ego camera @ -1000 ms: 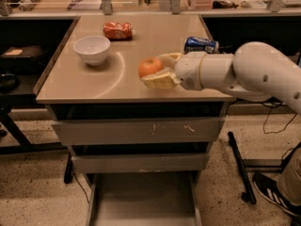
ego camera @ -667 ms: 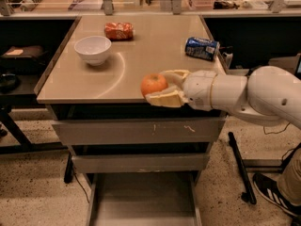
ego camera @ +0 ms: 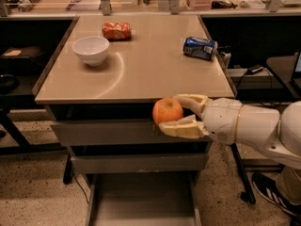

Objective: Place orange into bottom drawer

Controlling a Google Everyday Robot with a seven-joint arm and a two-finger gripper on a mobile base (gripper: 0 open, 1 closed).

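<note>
The two cream-coloured fingers (ego camera: 182, 128) of the gripper (ego camera: 170, 113) are closed around the small round bright-orange fruit (ego camera: 167, 110), one finger curving over its top right and the other lying under it, so the jaws stand only as far apart as the orange is wide. The gripper reaches in from the right on a thick white arm (ego camera: 256, 127).

The orange hangs in the air just in front of the near edge of the beige flat-topped table (ego camera: 155, 65), level with the dark gap under the tabletop and the flat front of the top grey metal drawer (ego camera: 103, 133). Under that comes the flat front of the middle grey drawer (ego camera: 136, 164). Lowest is the bottom drawer (ego camera: 141, 200), a wide shallow grey tray pulled out toward the camera, its flat floor showing between thin side walls. The orange is well above it, toward its right side.

On the tabletop, well apart from the gripper, a white round bowl (ego camera: 91, 49) stands at the left. A wrinkly orange-red snack bag (ego camera: 116, 30) lies behind the bowl, and a blue drink can (ego camera: 200, 48) lies on its side near the right edge.
</note>
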